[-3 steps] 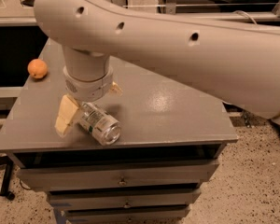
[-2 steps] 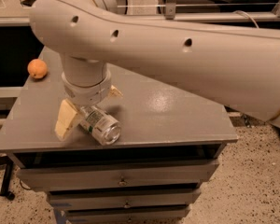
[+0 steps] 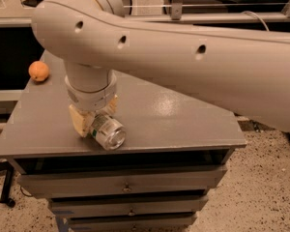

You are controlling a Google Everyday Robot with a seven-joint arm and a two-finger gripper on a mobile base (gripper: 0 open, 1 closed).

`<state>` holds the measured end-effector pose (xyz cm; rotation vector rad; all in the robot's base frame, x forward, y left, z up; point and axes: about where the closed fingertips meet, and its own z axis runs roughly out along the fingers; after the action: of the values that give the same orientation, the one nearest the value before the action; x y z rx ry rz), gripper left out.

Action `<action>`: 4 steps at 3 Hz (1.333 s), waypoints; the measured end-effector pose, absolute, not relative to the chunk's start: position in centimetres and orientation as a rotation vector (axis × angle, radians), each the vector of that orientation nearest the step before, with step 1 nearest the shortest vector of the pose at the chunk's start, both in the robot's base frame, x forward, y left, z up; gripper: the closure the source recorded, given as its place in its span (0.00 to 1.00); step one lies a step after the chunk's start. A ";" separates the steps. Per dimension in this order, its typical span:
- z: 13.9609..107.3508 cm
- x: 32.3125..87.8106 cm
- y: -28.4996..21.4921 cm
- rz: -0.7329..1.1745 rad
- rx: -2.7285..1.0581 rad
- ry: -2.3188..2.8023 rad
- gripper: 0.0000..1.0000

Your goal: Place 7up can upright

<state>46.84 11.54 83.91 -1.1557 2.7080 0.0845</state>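
Closing around the 7up can point(image 3: 108, 132), the pincer point(image 3: 96, 121) has lowered toward the table point(image 3: 183, 124).

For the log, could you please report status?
Pincer low at grey table front-left, closing around silver-green aluminium 7up can. Can tilted, not upright. Round orange fruit far corner, apart.

place: robot lab | signs: grey drawer cabinet point(image 3: 183, 124); speckled floor point(image 3: 263, 178); robot arm point(image 3: 193, 66), tool point(image 3: 94, 121) closing around 7up can point(image 3: 108, 133) at cabinet's front-left

No legible text for you to log. 7up can point(image 3: 108, 132): green markings visible, logo and lettering unreadable. End effector point(image 3: 96, 119): no labels; it sits low over the front-left of the surface point(image 3: 183, 124), its fingers closing around the can.
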 end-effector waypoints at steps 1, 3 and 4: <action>84.8 47.3 11.4 0.109 -1.146 2.670 0.64; 88.5 51.8 9.9 0.327 -1.093 2.455 1.00; 90.7 54.3 9.4 0.514 -1.033 2.287 1.00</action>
<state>54.27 9.39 90.70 -1.0333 2.2867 0.5139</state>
